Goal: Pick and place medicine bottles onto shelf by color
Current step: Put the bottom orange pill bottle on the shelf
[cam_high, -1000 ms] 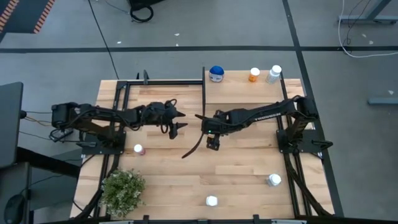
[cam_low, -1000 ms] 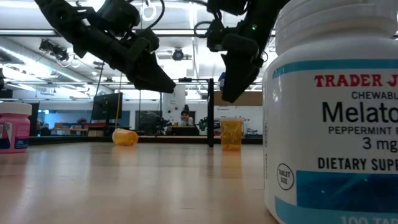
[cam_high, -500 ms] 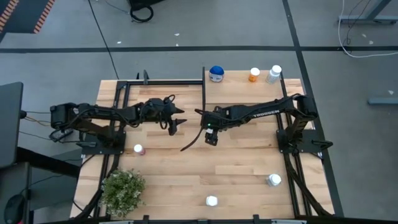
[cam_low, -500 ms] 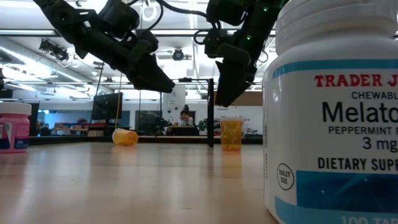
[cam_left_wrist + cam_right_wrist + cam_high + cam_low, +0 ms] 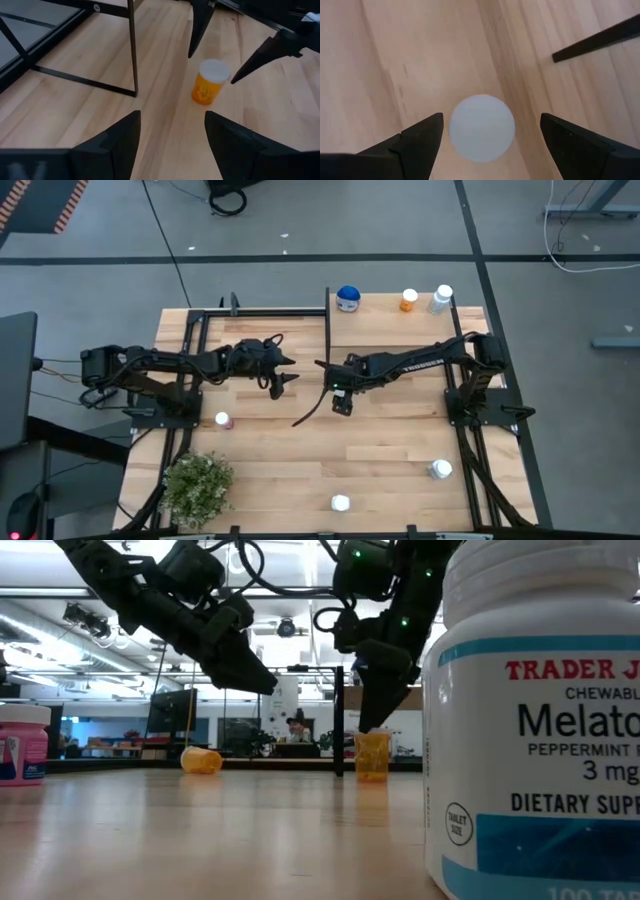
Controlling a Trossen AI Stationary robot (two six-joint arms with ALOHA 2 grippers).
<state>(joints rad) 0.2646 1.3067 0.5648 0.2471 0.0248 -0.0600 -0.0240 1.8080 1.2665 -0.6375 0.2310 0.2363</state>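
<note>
Directly over an upright orange bottle, wide open, nothing gripped yet.

Right gripper spread to its widest near the table's middle, empty, fingers flanking the bottle's white cap from above without touching. Best done, by my judgement, by sinking straight down with the cap kept midway between the fingers, then closing on the orange bottle below the cap, so as not to tip it. Left gripper just beside, partly open and empty, pointed at the same bottle; better held clear of the descent. Further out: shelf at the far right of the table, already bearing a blue bottle, an orange one and a white one; loose bottles remaining at the near edge and left side.
</note>
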